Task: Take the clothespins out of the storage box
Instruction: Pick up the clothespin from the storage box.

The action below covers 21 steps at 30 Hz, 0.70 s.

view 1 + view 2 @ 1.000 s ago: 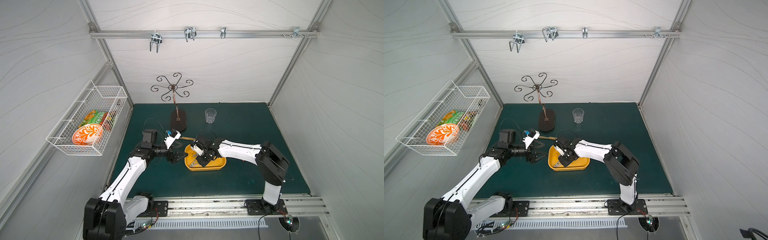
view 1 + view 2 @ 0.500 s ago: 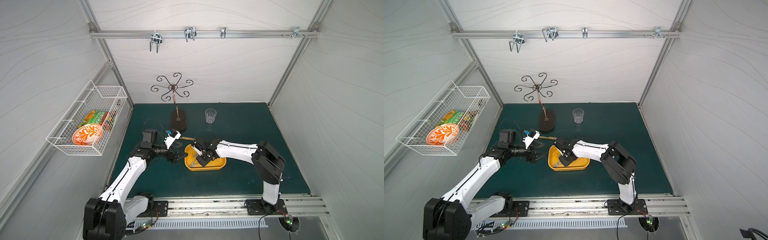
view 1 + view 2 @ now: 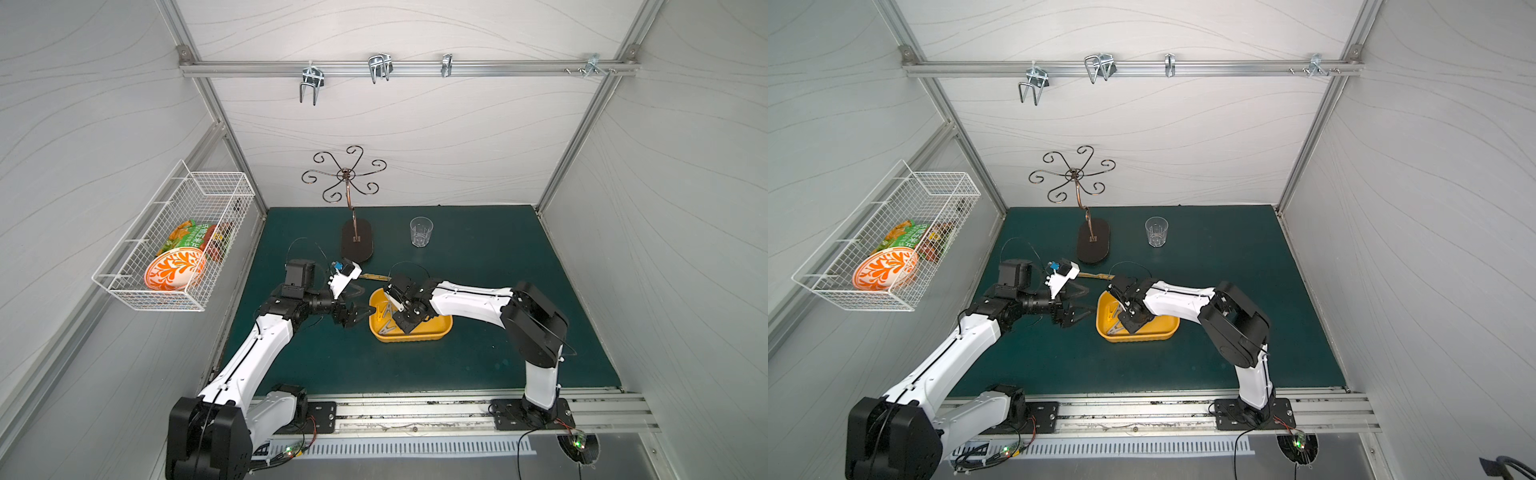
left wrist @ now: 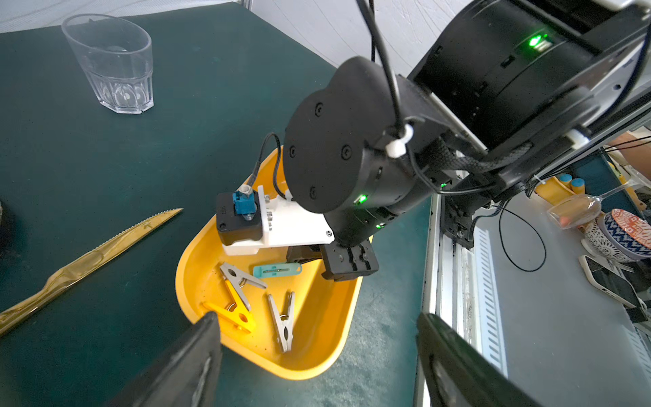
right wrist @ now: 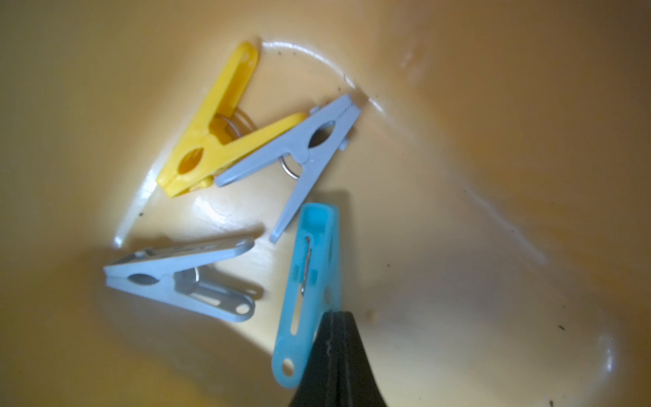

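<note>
Both top views look down from high and share the whole counter. The left wrist camera faces the storage box from near. The right wrist camera is very close above its floor, which both wrist views show.

A gold serrated knife lies flat on the green surface just beyond the left jaws. Farther beyond stand 1 clear glass and 1 scrolled metal stand. A white wire basket hangs well apart, on the side wall.
</note>
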Each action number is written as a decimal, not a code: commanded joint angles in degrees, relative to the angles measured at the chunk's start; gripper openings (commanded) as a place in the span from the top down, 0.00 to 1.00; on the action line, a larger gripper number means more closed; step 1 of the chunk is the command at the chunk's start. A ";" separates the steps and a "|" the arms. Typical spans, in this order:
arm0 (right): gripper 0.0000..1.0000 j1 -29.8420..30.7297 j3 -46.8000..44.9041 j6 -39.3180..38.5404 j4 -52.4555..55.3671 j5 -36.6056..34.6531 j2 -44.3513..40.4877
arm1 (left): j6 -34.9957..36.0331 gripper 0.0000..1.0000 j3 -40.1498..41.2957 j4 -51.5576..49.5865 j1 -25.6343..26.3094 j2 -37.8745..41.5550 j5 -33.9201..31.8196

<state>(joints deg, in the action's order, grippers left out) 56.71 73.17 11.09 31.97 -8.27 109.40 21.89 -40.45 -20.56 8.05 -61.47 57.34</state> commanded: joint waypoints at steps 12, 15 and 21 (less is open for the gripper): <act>1.00 -12.10 -6.28 6.54 3.00 -5.33 -16.50 | 0.49 0.10 -0.60 1.42 0.30 0.31 -0.04; 1.00 -14.95 -8.26 8.18 4.58 -8.67 -19.63 | 0.73 0.11 -0.69 1.23 0.30 0.04 0.05; 1.00 -20.33 -13.04 14.27 9.24 -14.65 -22.99 | 1.11 0.11 -0.75 1.25 0.30 -0.40 0.31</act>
<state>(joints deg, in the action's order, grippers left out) 38.06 62.13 21.12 36.23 -18.44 87.66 22.20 -40.45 -20.56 8.05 -61.54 57.36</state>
